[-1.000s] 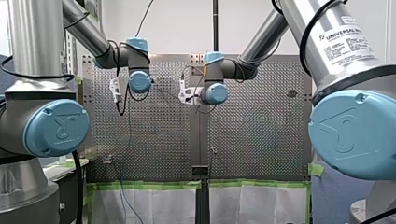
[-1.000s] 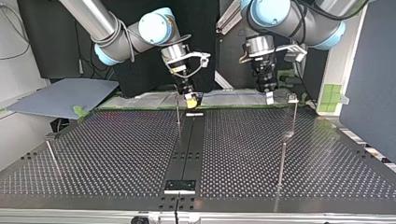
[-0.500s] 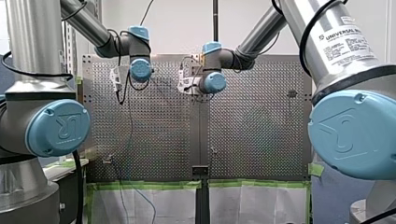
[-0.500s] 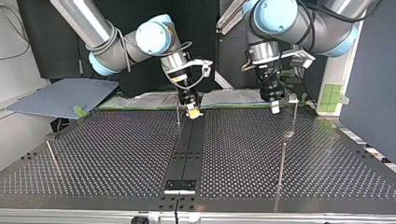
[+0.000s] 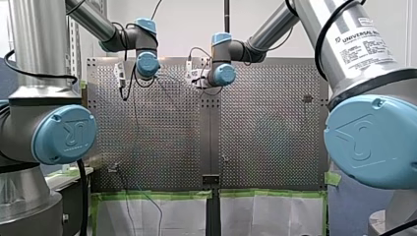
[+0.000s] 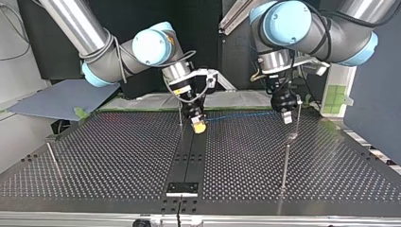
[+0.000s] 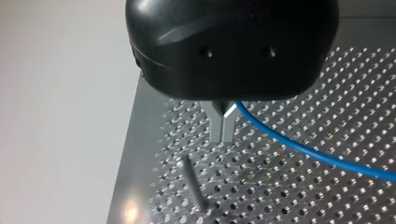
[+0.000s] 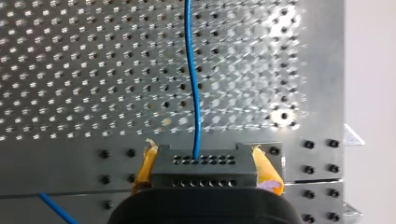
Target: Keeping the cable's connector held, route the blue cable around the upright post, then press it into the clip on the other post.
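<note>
One blue cable (image 8: 191, 70) joins two claws: the right claw (image 8: 204, 163) clamps its connector (image 8: 204, 171), the left claw (image 7: 223, 127) pinches the cable itself.

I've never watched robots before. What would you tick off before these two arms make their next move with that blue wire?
1. Is the connector held? Ok: it is clamped between my right gripper's yellow pads.
2. Is the blue cable gripped by my left gripper? Ok: its metal fingers are shut on it.
3. Cable free of tangles? Ok: it runs nearly straight from gripper to gripper.
4. Cable routed around a post? Not ok: it bends around none; the thin post stands beside my left gripper.
5. Cable in the clip? Cannot tell: the clip is too small to pick out.
</note>
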### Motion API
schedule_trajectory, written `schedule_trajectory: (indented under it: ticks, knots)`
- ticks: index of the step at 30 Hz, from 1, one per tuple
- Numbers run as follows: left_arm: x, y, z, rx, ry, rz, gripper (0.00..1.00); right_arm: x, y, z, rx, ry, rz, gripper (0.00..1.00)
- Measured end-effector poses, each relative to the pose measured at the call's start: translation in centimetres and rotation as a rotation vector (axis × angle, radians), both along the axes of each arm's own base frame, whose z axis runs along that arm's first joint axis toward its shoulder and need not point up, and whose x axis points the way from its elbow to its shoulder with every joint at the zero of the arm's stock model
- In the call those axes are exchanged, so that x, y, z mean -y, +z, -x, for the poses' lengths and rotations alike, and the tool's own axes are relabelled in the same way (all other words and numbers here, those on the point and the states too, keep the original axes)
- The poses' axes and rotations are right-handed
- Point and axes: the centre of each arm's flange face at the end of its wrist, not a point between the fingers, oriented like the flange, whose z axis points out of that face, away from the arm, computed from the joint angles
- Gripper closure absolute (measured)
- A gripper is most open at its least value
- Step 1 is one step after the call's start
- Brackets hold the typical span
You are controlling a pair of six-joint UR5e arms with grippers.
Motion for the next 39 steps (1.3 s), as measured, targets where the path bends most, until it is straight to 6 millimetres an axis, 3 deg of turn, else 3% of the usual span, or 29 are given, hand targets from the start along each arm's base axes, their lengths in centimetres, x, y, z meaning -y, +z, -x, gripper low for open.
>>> schedule_trajectory:
  ticks: [18,29,39]
  knots:
    - [-2.6,5.5,-2.7,0.002,0.033,-0.003,1.0,1.2,6.0,-1.7,0.073,0.036,0.063,1.0]
    - [-5.6,8.2,-4.8,0.0,0.057,-0.012,1.0,2.2,6.8,-3.4,0.087,0.05,0.077,1.0]
    - [-8.4,8.3,-9.0,-0.04,0.057,-0.022,1.0,3.3,6.6,-5.2,0.094,0.056,0.083,1.0]
